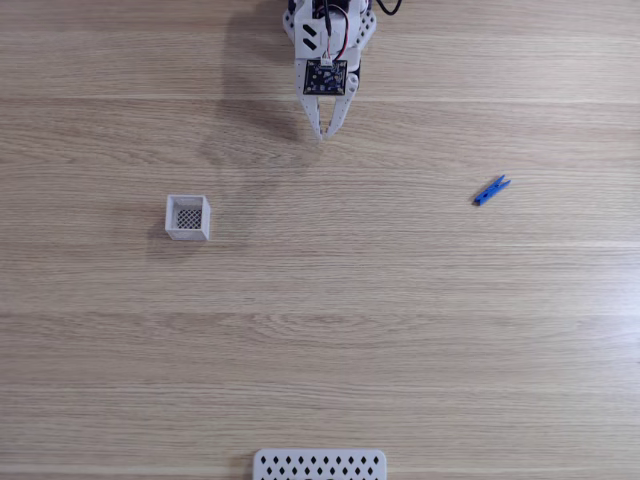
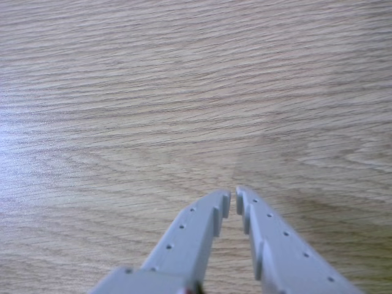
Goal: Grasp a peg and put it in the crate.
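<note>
Peg point(image 1: 491, 190) lies on the tabletop point(image 1: 400, 330) well to the right of my jaws in the fixed view, long axis diagonal; gripper point(image 1: 323, 134) tips nearly pressed together, empty.

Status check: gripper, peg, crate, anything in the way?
Gripper shut, empty. Peg on table, right in the fixed view. Crate left, empty. Path clear.

Bright, even light; soft left-falling shadows (close view slightly blurred)

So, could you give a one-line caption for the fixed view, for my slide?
Shut gripper at the table's top edge, white crate on the left, blue peg on the right.
</note>
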You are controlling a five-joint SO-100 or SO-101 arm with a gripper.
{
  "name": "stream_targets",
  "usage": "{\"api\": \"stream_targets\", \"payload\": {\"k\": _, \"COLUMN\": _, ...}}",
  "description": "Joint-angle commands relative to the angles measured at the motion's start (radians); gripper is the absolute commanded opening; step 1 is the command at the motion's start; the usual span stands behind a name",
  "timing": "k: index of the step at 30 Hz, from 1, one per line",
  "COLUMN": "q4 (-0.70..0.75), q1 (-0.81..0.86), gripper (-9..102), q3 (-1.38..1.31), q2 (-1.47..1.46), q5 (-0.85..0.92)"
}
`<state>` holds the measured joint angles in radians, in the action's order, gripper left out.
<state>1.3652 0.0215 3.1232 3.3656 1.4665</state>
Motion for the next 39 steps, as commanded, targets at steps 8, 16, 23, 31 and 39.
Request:
{"api": "stream_targets", "payload": {"k": 8, "q4": 0.002, "q1": 0.0, "gripper": -1, "q3": 0.021, "q2": 0.029, "q5": -0.003}}
{"api": "stream_targets", "payload": {"k": 16, "q4": 0.003, "q1": -0.008, "gripper": -1, "q3": 0.018, "q2": 0.023, "q5": -0.003}}
{"api": "stream_targets", "payload": {"k": 23, "q4": 0.069, "q1": -0.117, "gripper": -1, "q3": -0.318, "q2": -0.258, "q5": -0.011}}
{"api": "stream_targets", "payload": {"k": 31, "q4": 0.334, "q1": -0.379, "gripper": -1, "q3": -0.916, "q2": -0.882, "q5": -0.449}}
{"api": "stream_targets", "payload": {"k": 39, "q4": 0.364, "q1": -0.672, "gripper": 0, "q3": -1.669, "q2": -1.5, "q5": -1.163}}
